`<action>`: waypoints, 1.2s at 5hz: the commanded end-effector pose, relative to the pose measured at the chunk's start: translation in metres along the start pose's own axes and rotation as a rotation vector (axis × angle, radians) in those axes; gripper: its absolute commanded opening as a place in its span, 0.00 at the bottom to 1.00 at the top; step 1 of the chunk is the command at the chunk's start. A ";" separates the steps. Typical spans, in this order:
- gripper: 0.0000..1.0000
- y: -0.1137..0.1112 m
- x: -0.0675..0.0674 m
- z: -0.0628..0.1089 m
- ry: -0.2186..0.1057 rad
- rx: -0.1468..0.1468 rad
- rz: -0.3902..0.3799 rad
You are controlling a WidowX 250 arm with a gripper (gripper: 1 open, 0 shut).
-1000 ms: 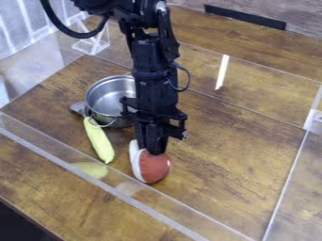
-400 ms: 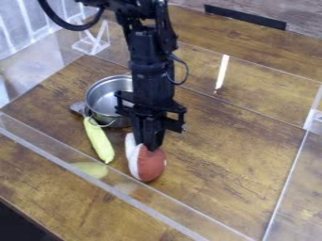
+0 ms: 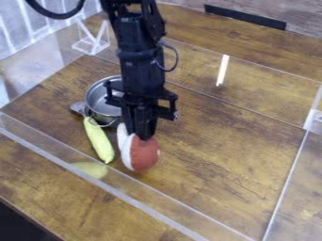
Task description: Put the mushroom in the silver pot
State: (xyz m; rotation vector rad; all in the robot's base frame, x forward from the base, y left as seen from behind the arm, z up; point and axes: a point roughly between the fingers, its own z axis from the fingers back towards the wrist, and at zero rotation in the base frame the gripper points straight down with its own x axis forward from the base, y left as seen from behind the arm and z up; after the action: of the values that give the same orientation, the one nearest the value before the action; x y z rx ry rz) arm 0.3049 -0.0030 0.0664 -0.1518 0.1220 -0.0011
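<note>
The mushroom [image 3: 145, 155], with a white stem and a reddish-brown cap, hangs from my gripper [image 3: 142, 137]. The fingers are shut on its top and it is just off the wooden table. The silver pot [image 3: 105, 96] stands behind and to the left of the gripper, partly hidden by the arm. Its rim is a short way from the mushroom.
A long yellow-green vegetable [image 3: 98, 139] lies just left of the mushroom, in front of the pot. A clear plastic wall [image 3: 75, 179] runs along the front and sides of the table. A white upright strip [image 3: 223, 71] and a white stand [image 3: 88, 38] are at the back.
The gripper has risen a little and shifted left toward the pot, carrying the mushroom off the table with it.
</note>
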 end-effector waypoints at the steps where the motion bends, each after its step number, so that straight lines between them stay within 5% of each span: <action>1: 0.00 -0.003 0.010 0.049 -0.135 0.003 -0.019; 6: 0.00 0.028 0.006 0.101 -0.251 0.009 0.061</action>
State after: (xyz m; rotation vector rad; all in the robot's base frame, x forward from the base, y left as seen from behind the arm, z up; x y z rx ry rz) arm 0.3192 0.0335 0.1349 -0.1515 -0.0380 0.0688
